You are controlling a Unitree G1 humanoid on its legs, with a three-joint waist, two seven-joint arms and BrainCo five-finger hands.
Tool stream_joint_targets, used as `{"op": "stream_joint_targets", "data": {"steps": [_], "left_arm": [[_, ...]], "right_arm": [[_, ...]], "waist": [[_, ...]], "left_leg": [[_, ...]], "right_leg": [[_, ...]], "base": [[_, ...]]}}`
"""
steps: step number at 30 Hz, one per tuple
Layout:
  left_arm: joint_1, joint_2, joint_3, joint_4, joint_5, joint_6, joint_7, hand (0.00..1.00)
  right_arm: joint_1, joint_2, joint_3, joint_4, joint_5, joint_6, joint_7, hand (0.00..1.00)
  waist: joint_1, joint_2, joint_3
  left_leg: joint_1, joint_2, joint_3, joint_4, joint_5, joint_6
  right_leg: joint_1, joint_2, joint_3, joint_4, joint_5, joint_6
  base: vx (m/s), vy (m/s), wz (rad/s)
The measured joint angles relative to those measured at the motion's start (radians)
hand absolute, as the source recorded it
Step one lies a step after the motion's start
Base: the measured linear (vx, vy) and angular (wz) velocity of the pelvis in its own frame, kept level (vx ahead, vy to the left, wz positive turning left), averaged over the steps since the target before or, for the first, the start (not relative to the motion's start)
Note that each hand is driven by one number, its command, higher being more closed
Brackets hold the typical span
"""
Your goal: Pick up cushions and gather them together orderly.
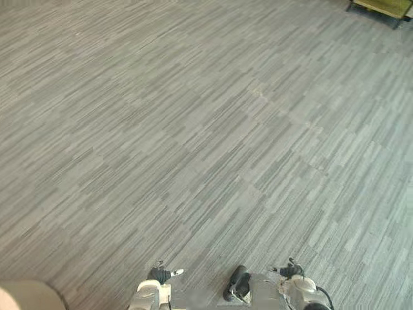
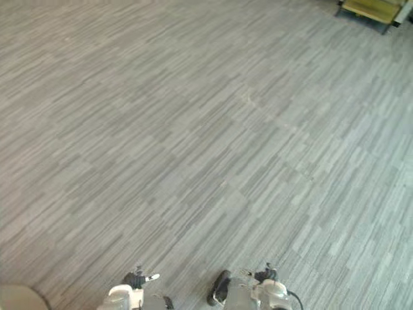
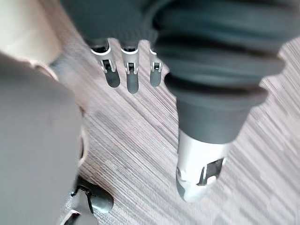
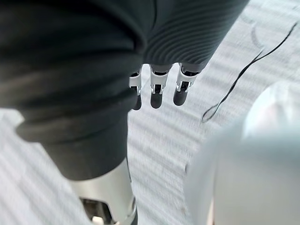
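Note:
A pale beige rounded edge, seemingly a cushion [image 1: 27, 296], lies on the carpet at the lower left corner of the eye views, close to my left side. In the left wrist view the same beige surface [image 3: 24, 29] sits just beyond my left hand [image 3: 127, 75], whose fingers hang straight over the floor and hold nothing. My right hand [image 4: 157, 90] also hangs over bare carpet, fingers straight and relaxed, with nothing in it.
Grey striped carpet [image 1: 206, 142] stretches ahead in all directions. A low piece of furniture with a yellowish top and dark legs [image 1: 384, 8] stands at the far right.

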Motion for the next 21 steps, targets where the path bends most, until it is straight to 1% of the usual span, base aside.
{"op": "stream_joint_targets", "data": {"steps": [1,2,3,4,5,6,7,8,9,10,11,12,13,14,15,16,17,18,19,20,21], "left_arm": [[0.011,0.000,0.004,-0.018,0.005,-0.002,-0.001,0.00],[0.012,0.001,-0.001,-0.027,0.010,-0.002,0.001,0.00],[0.009,0.005,-0.016,-0.031,0.010,-0.012,0.001,0.00],[0.007,0.005,-0.016,-0.043,0.010,-0.020,0.002,0.00],[0.007,0.005,-0.016,-0.058,0.010,-0.024,0.001,0.00],[0.005,0.004,-0.017,-0.072,0.009,-0.031,0.000,0.00],[0.004,0.004,-0.017,-0.079,0.009,-0.042,0.000,0.00],[0.003,0.001,-0.017,-0.083,0.009,-0.042,0.000,0.00],[0.010,-0.003,-0.017,-0.084,0.009,-0.039,0.000,0.00],[0.018,-0.010,-0.008,-0.082,-0.007,-0.039,0.001,0.00],[0.016,-0.001,-0.004,-0.079,-0.011,-0.039,0.002,0.00],[0.014,0.012,-0.003,-0.077,-0.011,-0.040,0.003,0.00],[0.013,0.017,0.009,-0.075,-0.018,-0.039,0.001,0.00],[0.012,0.017,0.015,-0.075,-0.023,-0.039,0.000,0.00],[0.010,0.011,0.031,-0.073,-0.023,-0.038,0.001,0.00],[0.010,0.009,0.032,-0.067,-0.024,-0.035,0.002,0.00],[0.012,0.011,0.025,-0.065,-0.023,-0.032,0.001,0.00],[0.011,0.012,0.013,-0.058,-0.022,-0.020,0.001,0.00],[0.010,0.018,0.004,-0.053,-0.023,-0.017,0.002,0.00],[0.014,0.032,-0.021,-0.044,-0.023,-0.009,0.002,0.00],[0.021,0.046,-0.046,-0.043,-0.022,-0.007,0.002,0.00]], "right_arm": [[0.008,0.004,-0.001,-0.008,0.024,-0.003,-0.006,0.00],[0.004,0.004,0.009,-0.006,0.024,-0.001,-0.010,0.00],[0.002,0.005,0.014,0.000,0.024,-0.001,-0.012,0.00],[-0.006,0.006,0.012,0.001,0.024,-0.001,-0.013,0.00],[-0.007,0.006,0.011,0.002,0.025,-0.001,-0.015,0.00],[-0.007,0.006,0.011,0.007,0.027,0.001,-0.016,0.00],[-0.009,0.007,0.003,0.008,0.030,0.003,-0.016,0.00],[-0.008,0.009,-0.006,0.009,0.031,0.004,-0.016,0.00],[-0.006,0.007,-0.006,0.013,0.031,0.004,-0.016,0.00],[-0.001,0.004,-0.005,0.017,0.031,0.003,-0.016,0.00],[-0.003,0.019,-0.004,0.029,0.031,0.004,-0.017,0.00],[-0.001,0.035,-0.004,0.037,0.031,0.005,-0.014,0.00],[0.005,0.040,-0.008,0.037,0.029,0.005,-0.014,0.00],[0.005,0.040,-0.009,0.037,0.028,0.006,-0.013,0.00],[0.005,0.039,-0.016,0.036,0.026,0.006,-0.013,0.00],[0.000,0.039,-0.030,0.033,0.022,0.005,-0.011,0.00],[0.000,0.039,-0.032,0.029,0.022,0.003,-0.009,0.00],[-0.001,0.040,-0.032,0.023,0.022,-0.003,-0.006,0.00],[-0.002,0.040,-0.032,0.024,0.022,-0.003,-0.005,0.00],[-0.001,0.038,-0.045,0.024,0.026,0.002,0.000,0.00],[-0.010,0.024,-0.043,0.023,0.022,0.002,0.004,0.00]], "waist": [[0.004,0.015,0.002],[0.016,0.012,0.004],[0.023,0.011,0.003],[0.024,0.010,0.005],[0.030,0.008,0.004],[0.038,-0.001,0.010],[0.040,-0.010,0.016],[0.041,-0.016,0.018],[0.044,-0.017,0.014],[0.052,-0.014,0.013],[0.059,-0.036,0.005],[0.062,-0.064,-0.010],[0.064,-0.067,-0.011],[0.065,-0.068,-0.011],[0.069,-0.070,-0.016],[0.077,-0.068,-0.017],[0.078,-0.066,-0.019],[0.074,-0.067,-0.017],[0.071,-0.069,-0.016],[0.050,-0.071,-0.016],[0.032,-0.062,-0.011]], "left_leg": [[-0.050,0.046,-0.041,0.163,0.063,0.068],[-0.105,0.050,-0.101,0.272,0.042,0.057],[-0.155,0.029,-0.132,0.330,-0.012,0.038],[-0.193,0.007,-0.142,0.333,-0.045,0.033],[-0.232,-0.016,-0.147,0.299,-0.075,0.033],[-0.261,-0.061,-0.142,0.187,-0.096,0.029],[-0.280,-0.112,-0.160,0.066,-0.099,0.028],[-0.284,-0.154,-0.186,-0.054,-0.087,0.019],[-0.270,-0.210,-0.238,-0.284,-0.025,-0.012],[-0.242,-0.232,-0.270,-0.383,0.117,-0.017],[-0.219,-0.257,-0.247,-0.402,0.109,0.000],[-0.223,-0.278,-0.228,-0.391,0.079,0.012],[-0.246,-0.279,-0.226,-0.316,0.028,0.036],[-0.253,-0.280,-0.223,-0.256,-0.009,0.056],[-0.237,-0.277,-0.202,-0.204,-0.073,0.067],[-0.198,-0.270,-0.176,-0.196,-0.117,0.071],[-0.171,-0.267,-0.160,-0.199,-0.139,0.074],[-0.123,-0.270,-0.147,-0.215,-0.166,0.081],[-0.106,-0.272,-0.146,-0.220,-0.172,0.083],[-0.039,-0.273,-0.146,-0.252,-0.188,0.088],[0.033,-0.273,-0.145,-0.309,-0.189,0.086]], "right_leg": [[0.045,0.039,0.032,-0.028,-0.002,-0.003],[0.076,0.052,0.066,-0.041,-0.020,-0.022],[0.094,0.053,0.108,-0.046,-0.028,-0.019],[0.106,0.052,0.137,-0.055,-0.029,-0.019],[0.115,0.047,0.163,-0.063,-0.028,-0.018],[0.126,0.025,0.205,-0.061,-0.032,-0.006],[0.139,0.001,0.236,-0.061,-0.040,0.014],[0.148,-0.018,0.257,-0.060,-0.047,0.033],[0.153,-0.037,0.297,-0.062,-0.063,0.063],[0.169,-0.046,0.338,-0.066,-0.077,0.089],[0.181,-0.067,0.368,-0.084,-0.072,0.107],[0.188,-0.085,0.385,-0.122,-0.039,0.111],[0.202,-0.090,0.397,-0.140,-0.021,0.126],[0.218,-0.097,0.412,-0.137,-0.022,0.132],[0.228,-0.111,0.438,-0.089,-0.034,0.152],[0.195,-0.128,0.468,0.025,-0.048,0.174],[0.144,-0.141,0.483,0.152,-0.052,0.187],[0.030,-0.178,0.488,0.416,-0.027,0.242],[-0.010,-0.188,0.488,0.501,-0.028,0.257],[-0.100,-0.212,0.446,0.667,-0.055,0.227],[-0.142,-0.228,0.369,0.679,-0.086,0.171]], "base": [[0.17,-0.038,-0.82],[0.17,0.055,-1.01],[0.22,0.110,-0.99],[0.20,0.095,-0.91],[0.33,0.176,-1.00],[0.29,0.173,-1.06],[0.38,0.247,-0.98],[0.27,0.193,-0.91],[0.35,0.273,-1.00],[0.40,0.275,-0.95],[0.53,0.268,-0.64],[0.50,0.177,-0.30],[0.48,0.162,-0.16],[0.47,0.199,-0.22],[0.55,0.244,-0.46],[0.45,0.201,-0.62],[0.43,0.176,-0.64],[0.33,0.110,-0.36],[0.42,0.071,-0.14],[0.53,0.002,0.02],[0.44,-0.011,0.04]]}}
